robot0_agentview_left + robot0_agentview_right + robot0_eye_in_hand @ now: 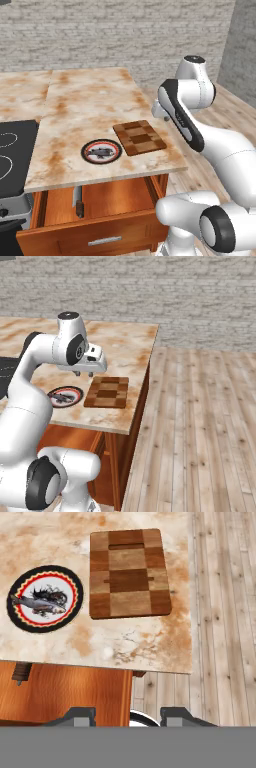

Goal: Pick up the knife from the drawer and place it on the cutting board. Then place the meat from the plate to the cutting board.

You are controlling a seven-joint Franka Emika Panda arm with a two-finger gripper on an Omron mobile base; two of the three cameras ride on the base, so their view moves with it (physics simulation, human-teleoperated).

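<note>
Two items on the marble counter: the cutting board [139,137] at centre frame, bare, and the plate [101,151] just to its left.
Meat: the meat [39,602] lies on the plate, upper left of the hand view.
Knife: the knife [78,200] rests in the open drawer [95,239], lower left of the left base view.
Gripper: the gripper [84,374] hangs above the counter beside the board, holding nothing; its jaws are parted.

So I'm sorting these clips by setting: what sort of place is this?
Most likely a kitchen, a rendered one. A marble-look counter carries a checkered cutting board and a plate with meat on it, a black cooktop sits alongside, and the open drawer below holds a knife.
</note>
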